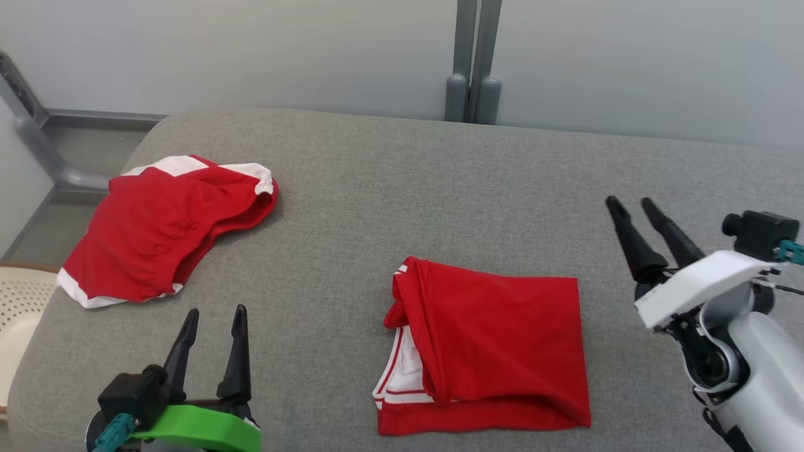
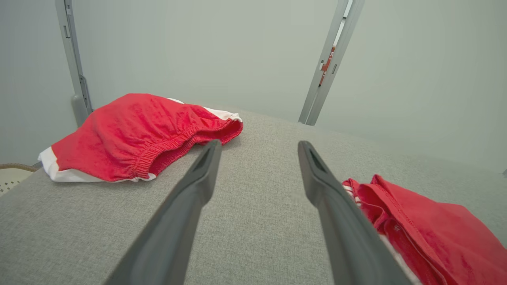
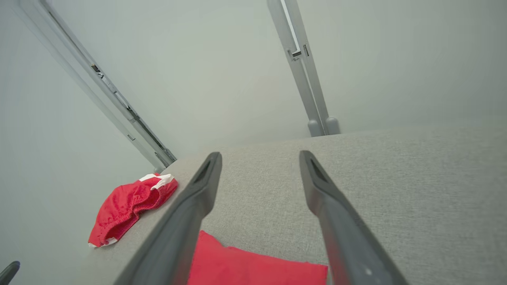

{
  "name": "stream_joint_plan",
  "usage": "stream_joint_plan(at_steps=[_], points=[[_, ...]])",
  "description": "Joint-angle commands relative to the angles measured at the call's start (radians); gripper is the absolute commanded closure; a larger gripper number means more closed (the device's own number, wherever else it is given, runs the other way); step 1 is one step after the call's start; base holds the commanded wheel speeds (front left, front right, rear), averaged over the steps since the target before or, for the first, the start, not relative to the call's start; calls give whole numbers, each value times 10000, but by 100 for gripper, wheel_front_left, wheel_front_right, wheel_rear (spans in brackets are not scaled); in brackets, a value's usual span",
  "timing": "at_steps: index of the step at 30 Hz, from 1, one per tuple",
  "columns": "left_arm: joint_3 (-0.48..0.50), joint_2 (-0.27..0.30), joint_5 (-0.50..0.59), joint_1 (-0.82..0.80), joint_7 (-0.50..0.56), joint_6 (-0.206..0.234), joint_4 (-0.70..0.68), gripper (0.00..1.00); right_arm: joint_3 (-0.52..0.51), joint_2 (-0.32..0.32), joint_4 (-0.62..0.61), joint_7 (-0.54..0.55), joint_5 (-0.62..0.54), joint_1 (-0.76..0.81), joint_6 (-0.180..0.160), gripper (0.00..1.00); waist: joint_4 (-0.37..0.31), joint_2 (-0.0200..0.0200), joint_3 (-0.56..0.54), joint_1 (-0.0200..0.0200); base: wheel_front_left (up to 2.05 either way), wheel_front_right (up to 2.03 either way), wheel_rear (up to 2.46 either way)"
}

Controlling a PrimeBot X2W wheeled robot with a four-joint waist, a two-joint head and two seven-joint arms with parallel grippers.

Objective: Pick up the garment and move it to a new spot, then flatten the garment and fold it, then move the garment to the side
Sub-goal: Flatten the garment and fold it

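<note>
A red garment (image 1: 496, 339) with white trim lies folded into a rough rectangle on the grey table (image 1: 402, 188), near the front middle. It also shows as the garment (image 2: 435, 229) at the lower right of the left wrist view and the garment (image 3: 253, 269) under the fingers in the right wrist view. My right gripper (image 1: 629, 202) hovers open to its right, holding nothing, its jaws apart in its own view (image 3: 260, 153). My left gripper (image 1: 215, 311) stands open at the front left, empty (image 2: 259, 143), well left of the garment.
A second red piece with white bands and an elastic waist (image 1: 163, 226) lies crumpled at the table's far left (image 2: 134, 134). A pale perforated basket (image 1: 19, 307) sits beyond the left edge. Grey posts (image 1: 471, 63) stand behind the table against the wall.
</note>
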Motion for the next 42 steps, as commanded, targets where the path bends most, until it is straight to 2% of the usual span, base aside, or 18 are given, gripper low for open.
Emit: stream_joint_plan(at_steps=[1, 5, 9, 17, 23, 31, 42], points=[[81, -31, 128, 152, -43, 52, -135, 0, -191, -160, -169, -339, -274, 285, 6, 0, -228, 0, -121, 0, 0, 0, 0], [348, -129, 255, 313, -43, 97, -544, 0, -634, -436, -539, -1133, -987, 788, 5, 0, -544, 0, -207, 0, 0, 0, 0], [597, -240, 438, 424, -44, 87, -880, 0, -1017, -387, -777, -1550, -1769, 1240, 5, 0, -883, 0, -224, 0, 0, 0, 0], [954, -419, 863, 422, -46, -28, -1095, 0, -2107, 321, -999, -1760, -3696, 2159, 5, 0, -1417, 0, -278, 0, 0, 0, 0], [1174, -563, 1030, 560, -47, -93, -996, 0, -2657, 945, -1399, -1746, -4703, 2701, 5, 0, -1681, 0, -276, 0, 0, 0, 0], [1246, -684, 1337, 567, -47, -194, -883, 0, -2594, 1279, -1301, -1747, -5055, 2952, 5, 0, -1822, 0, -236, 0, 0, 0, 0], [1288, -750, 1659, 454, -48, -250, -750, 0, -2371, 1215, -1142, -1747, -5150, 2761, 5, 0, -1816, 0, -233, 0, 0, 0, 0]])
